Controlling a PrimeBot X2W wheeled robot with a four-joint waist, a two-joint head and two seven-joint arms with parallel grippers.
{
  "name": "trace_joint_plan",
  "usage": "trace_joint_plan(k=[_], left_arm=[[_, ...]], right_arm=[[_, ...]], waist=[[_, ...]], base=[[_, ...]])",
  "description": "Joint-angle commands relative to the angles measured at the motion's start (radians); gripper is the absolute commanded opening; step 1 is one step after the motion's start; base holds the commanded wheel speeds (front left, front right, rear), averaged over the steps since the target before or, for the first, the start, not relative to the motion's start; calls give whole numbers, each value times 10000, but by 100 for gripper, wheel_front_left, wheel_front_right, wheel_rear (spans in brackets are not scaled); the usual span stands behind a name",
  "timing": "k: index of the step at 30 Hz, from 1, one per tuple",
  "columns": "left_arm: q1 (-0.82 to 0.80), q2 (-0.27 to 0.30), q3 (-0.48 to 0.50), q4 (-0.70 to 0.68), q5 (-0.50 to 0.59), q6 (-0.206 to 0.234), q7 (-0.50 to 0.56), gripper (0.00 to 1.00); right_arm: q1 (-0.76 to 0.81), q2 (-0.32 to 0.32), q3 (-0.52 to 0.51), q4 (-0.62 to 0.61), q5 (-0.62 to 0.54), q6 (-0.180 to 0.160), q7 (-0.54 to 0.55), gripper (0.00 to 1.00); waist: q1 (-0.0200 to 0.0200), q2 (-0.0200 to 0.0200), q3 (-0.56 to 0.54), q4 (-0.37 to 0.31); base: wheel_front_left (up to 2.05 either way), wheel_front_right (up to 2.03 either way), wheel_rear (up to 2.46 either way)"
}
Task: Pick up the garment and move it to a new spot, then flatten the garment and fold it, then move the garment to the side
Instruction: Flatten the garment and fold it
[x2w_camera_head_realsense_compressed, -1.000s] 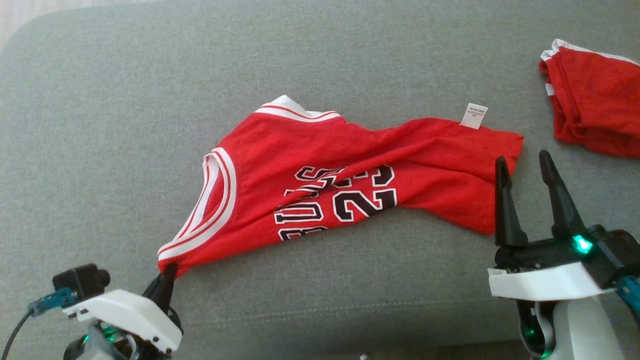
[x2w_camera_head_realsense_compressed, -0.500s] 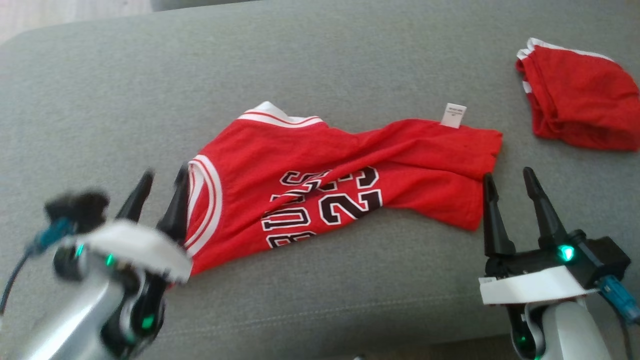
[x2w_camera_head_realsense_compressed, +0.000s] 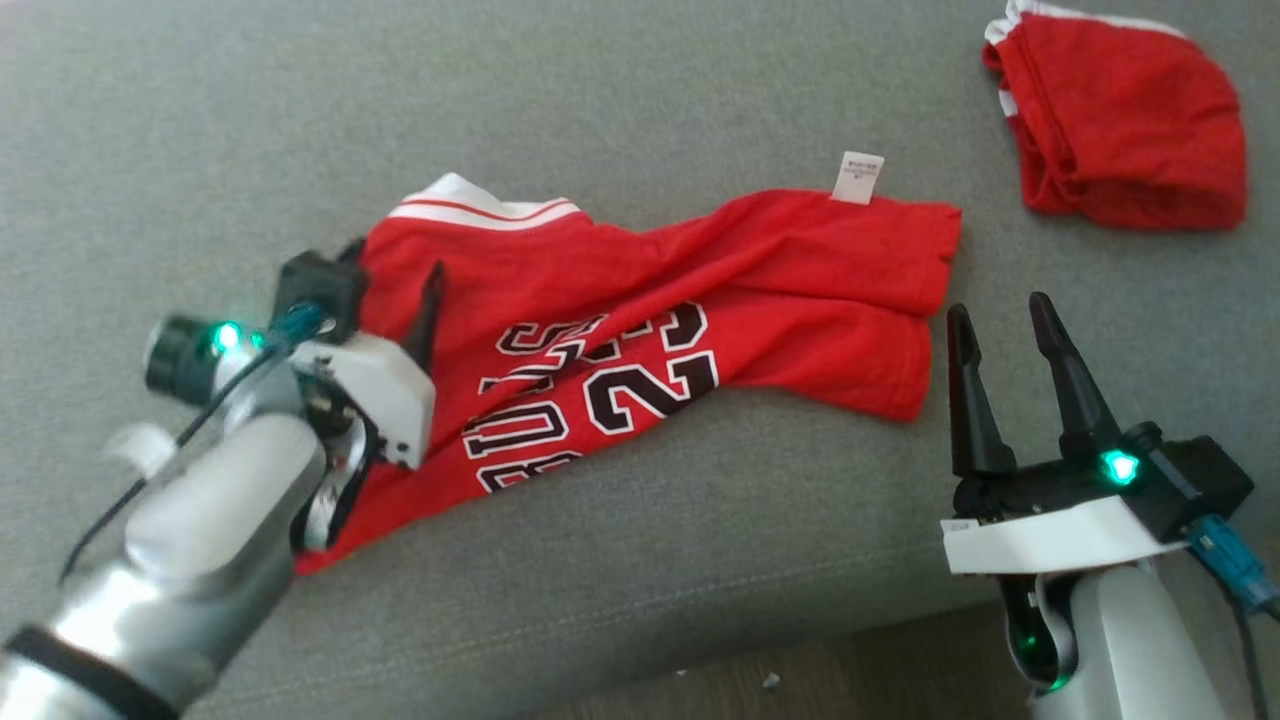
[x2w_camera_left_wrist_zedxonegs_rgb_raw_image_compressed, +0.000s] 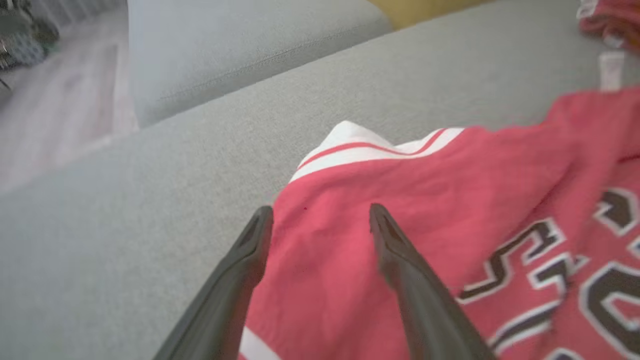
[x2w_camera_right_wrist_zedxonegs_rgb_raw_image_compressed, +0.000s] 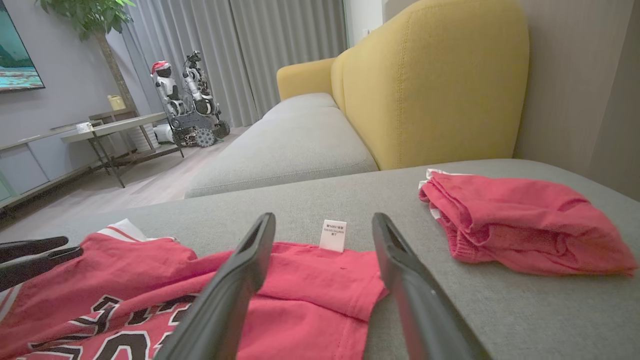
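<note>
Left claw (x2w_camera_head_realsense_compressed: 396, 258) is spread wide with nothing in it, poised over the trimmed end of the jersey (x2w_camera_head_realsense_compressed: 700, 270). In its wrist view one finger sits at the cloth's outer edge and the other over the red fabric; whether either tip touches the cloth cannot be told. Right claw (x2w_camera_head_realsense_compressed: 1000, 306) is likewise wide apart and empty, its fingers just beside the jersey's hem end and off the cloth in the head view.

The jersey lies rumpled on the grey cushion (x2w_camera_head_realsense_compressed: 700, 80), stretched crosswise, with its white-and-red trim toward the left arm and its hem toward the right arm. Long creases run along it, and the black-and-white lettering and number are partly folded under. A white label (x2w_camera_head_realsense_compressed: 859, 177) sticks out from its far edge near the hem.

A red bundle (x2w_camera_head_realsense_compressed: 1120, 130) with white trim sits on the same cushion at the far right, well apart from the jersey. Wood floor (x2w_camera_head_realsense_compressed: 800, 680) shows past the cushion's near edge.

In the right wrist view a yellow backrest (x2w_camera_right_wrist_zedxonegs_rgb_raw_image_compressed: 430, 75) rises behind the cushion. Farther off, a second robot (x2w_camera_right_wrist_zedxonegs_rgb_raw_image_compressed: 185, 100) stands before grey curtains (x2w_camera_right_wrist_zedxonegs_rgb_raw_image_compressed: 250, 45), beside a table (x2w_camera_right_wrist_zedxonegs_rgb_raw_image_compressed: 115, 125).
</note>
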Motion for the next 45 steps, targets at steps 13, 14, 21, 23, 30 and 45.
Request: trace_joint_plan(k=[13,14,21,23,30,45], left_arm=[[-1458,-601,-461,2052,1130,-392,-855,0],[-1447,-646,-467,2006,1194,-359,-975,0],[-719,-502,-494,697,1240,-260,-1252,0],[-558,-316,-529,282,1297,-145,-1256,0],[-315,263,-405,-933,1555,551,-1248,0],[2298,1598,-1324,-5010,528,1759,1699,0]], right_arm=[[-617,23,143,-347,39,46,-46,100],[-596,23,134,-338,35,46,-46,100],[-389,27,13,-343,67,46,-46,100],[-362,27,3,-337,69,46,-46,100],[-459,29,181,-298,174,46,-46,100],[-375,31,-2,-311,321,46,-46,100]], waist=[[0,0,579,55],[0,0,528,100],[0,0,281,607],[0,0,262,762],[0,0,145,791],[0,0,425,768]], base=[[0,0,0],[0,0,0],[0,0,0],[0,0,0],[0,0,0],[0,0,0]])
